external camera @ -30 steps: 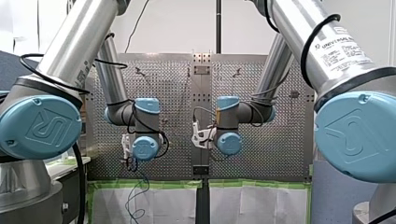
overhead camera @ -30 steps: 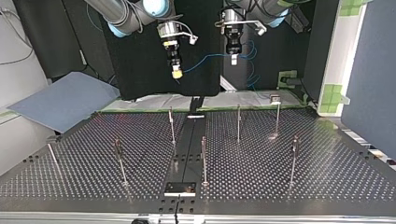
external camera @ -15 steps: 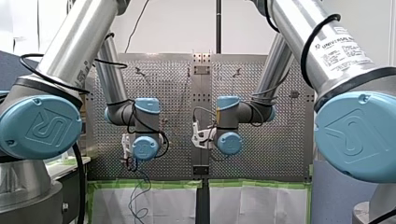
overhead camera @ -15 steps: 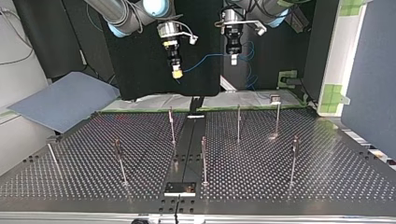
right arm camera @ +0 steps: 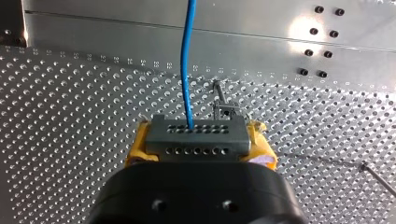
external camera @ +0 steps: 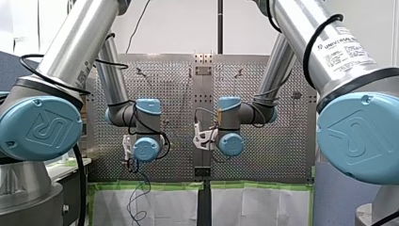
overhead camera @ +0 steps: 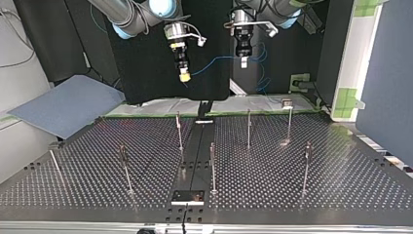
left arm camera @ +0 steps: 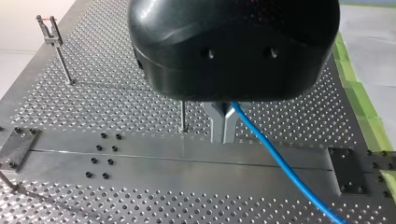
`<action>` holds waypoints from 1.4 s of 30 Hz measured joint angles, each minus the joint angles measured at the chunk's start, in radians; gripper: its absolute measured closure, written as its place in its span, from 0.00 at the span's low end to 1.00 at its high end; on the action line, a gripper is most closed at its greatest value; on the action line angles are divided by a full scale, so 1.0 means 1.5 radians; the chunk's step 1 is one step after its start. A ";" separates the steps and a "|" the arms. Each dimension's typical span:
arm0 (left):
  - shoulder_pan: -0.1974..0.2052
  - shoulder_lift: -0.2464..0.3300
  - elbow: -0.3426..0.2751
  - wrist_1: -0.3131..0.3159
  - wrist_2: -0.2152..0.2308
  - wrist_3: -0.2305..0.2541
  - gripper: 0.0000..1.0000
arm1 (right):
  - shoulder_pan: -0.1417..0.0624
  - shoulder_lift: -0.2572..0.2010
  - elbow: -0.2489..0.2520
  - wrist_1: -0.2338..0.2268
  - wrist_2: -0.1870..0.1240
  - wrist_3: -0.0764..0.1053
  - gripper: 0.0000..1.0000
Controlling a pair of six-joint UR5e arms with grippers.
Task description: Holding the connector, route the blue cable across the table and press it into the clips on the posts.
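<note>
Yellow-padded right gripper [right arm camera: 198, 142] clenched on grey perforated connector block [right arm camera: 195, 132], left gripper [left arm camera: 223, 128] pinching thin blue cable [left arm camera: 280, 163], both high past far edge of perforated metal table [overhead camera: 316, 195], likely so cable spans clear above slim clip-topped posts [overhead camera: 212, 165].

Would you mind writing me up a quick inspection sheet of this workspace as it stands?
Surface: perforated table, bare metal with a plain centre strip.
Job's things: grey connector held in my right gripper; thin posts upright, no cable in their clips.
Clutter: nothing seen.
Grippers: my right gripper, yellow pads, shut on the grey connector; my left gripper, metal fingers shut on the blue cable.
Cables: the blue cable runs from the connector to my left gripper, then hangs in loose loops.
Surroundings: grey-blue sheet beside the table at the top view's left.
</note>
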 joint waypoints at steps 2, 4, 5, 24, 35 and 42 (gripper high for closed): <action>0.003 0.003 0.003 -0.003 0.003 0.003 1.00 | 0.001 0.001 -0.001 0.001 0.001 0.001 1.00; 0.011 0.011 0.011 -0.011 0.011 0.011 1.00 | 0.008 0.007 -0.008 0.008 0.008 0.005 1.00; 0.015 0.015 0.014 -0.016 0.015 0.015 1.00 | 0.011 0.011 -0.012 0.011 0.011 0.007 1.00; 0.057 0.036 0.022 -0.131 0.050 0.038 1.00 | 0.059 0.111 -0.093 0.122 0.090 0.010 1.00; 0.046 0.048 0.021 -0.181 0.043 0.067 1.00 | 0.076 0.087 -0.119 0.186 0.078 0.036 1.00; 0.059 0.087 0.030 -0.210 0.005 0.073 1.00 | 0.085 0.046 -0.148 0.227 0.041 0.074 1.00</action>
